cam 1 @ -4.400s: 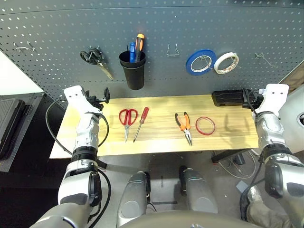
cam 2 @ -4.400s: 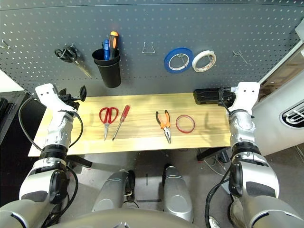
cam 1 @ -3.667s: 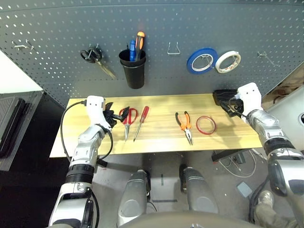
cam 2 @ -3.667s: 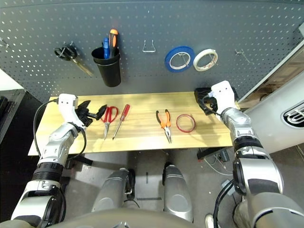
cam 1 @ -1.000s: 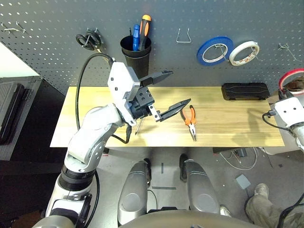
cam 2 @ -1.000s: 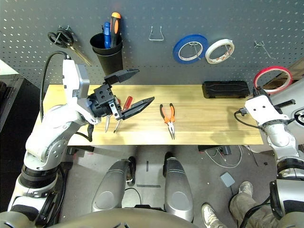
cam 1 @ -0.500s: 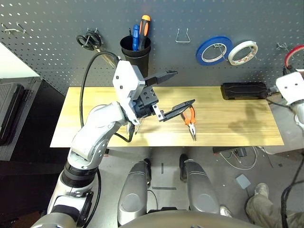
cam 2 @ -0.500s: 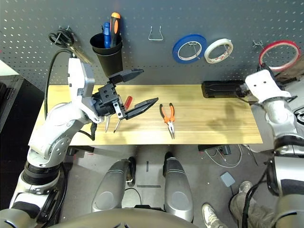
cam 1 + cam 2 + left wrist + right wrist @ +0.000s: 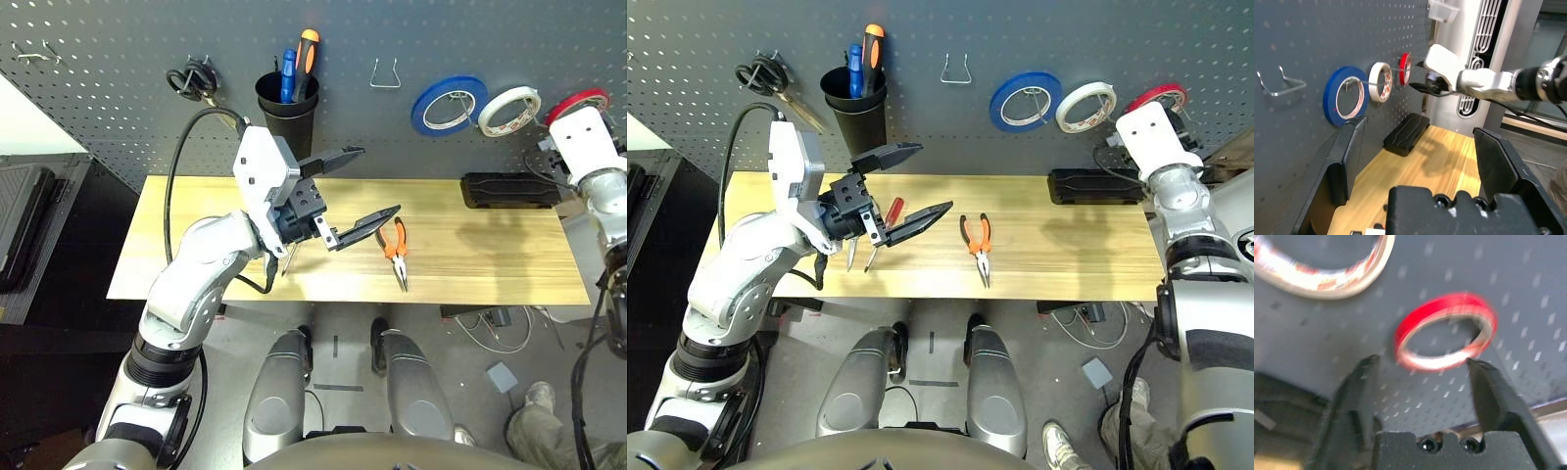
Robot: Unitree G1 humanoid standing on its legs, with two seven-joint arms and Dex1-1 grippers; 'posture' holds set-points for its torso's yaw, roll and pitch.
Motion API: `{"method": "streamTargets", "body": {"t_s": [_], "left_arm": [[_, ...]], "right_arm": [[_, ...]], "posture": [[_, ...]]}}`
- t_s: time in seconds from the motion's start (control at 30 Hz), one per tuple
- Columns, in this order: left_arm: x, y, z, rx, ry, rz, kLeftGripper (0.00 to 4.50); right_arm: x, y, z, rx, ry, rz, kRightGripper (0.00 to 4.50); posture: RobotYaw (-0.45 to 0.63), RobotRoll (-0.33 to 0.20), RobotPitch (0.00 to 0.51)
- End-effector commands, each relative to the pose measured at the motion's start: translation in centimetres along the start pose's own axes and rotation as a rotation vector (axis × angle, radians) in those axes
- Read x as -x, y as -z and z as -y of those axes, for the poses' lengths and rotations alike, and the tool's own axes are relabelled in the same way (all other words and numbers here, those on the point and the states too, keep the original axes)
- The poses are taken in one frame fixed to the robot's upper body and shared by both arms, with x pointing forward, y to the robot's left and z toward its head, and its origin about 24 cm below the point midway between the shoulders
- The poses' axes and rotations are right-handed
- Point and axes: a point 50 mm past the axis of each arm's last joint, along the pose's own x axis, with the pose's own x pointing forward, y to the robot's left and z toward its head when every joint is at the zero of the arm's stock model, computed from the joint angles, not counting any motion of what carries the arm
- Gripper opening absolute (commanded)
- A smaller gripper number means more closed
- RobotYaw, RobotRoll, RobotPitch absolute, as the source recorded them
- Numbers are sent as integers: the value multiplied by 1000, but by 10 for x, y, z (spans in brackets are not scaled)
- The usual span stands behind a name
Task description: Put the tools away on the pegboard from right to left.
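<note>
Tape (image 9: 1405, 68) hung on the pegboard (image 9: 225, 78), beside the white roll (image 9: 1380, 82); the right gripper (image 9: 1425, 382) stood open near it, holding nothing. Left gripper (image 9: 929, 186), wide open and empty, hovered high above the table.

A pale wood-grain tabletop (image 9: 460, 255) is seen above a grey floor (image 9: 441, 377). At the far side, a window (image 9: 1542, 54) is framed beside a white vented unit (image 9: 1449, 110).

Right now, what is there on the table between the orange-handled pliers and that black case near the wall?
Just bare wooden tabletop lies between the pliers and the black case; both head views show that.
</note>
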Motion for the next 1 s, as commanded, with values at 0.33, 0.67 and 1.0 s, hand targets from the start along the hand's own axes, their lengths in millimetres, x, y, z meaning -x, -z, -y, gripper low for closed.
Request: {"method": "streamTargets", "body": {"t_s": [0.33, 0.67, 1.0], "left_arm": [[17, 37, 10, 108, 90, -336, 4500], [32, 56, 5, 104, 78, -545, 4500], [42, 63, 3, 113, 57, -635, 4500]], "right_arm": [[57, 30, -86, -434, -349, -159, 4435], [82, -24, -141, -691, -618, -504, 4435], [79, -54, -174, -683, -681, -726, 4435]], "posture": [[131, 0, 234], [131, 0, 239], [147, 0, 250]]}}
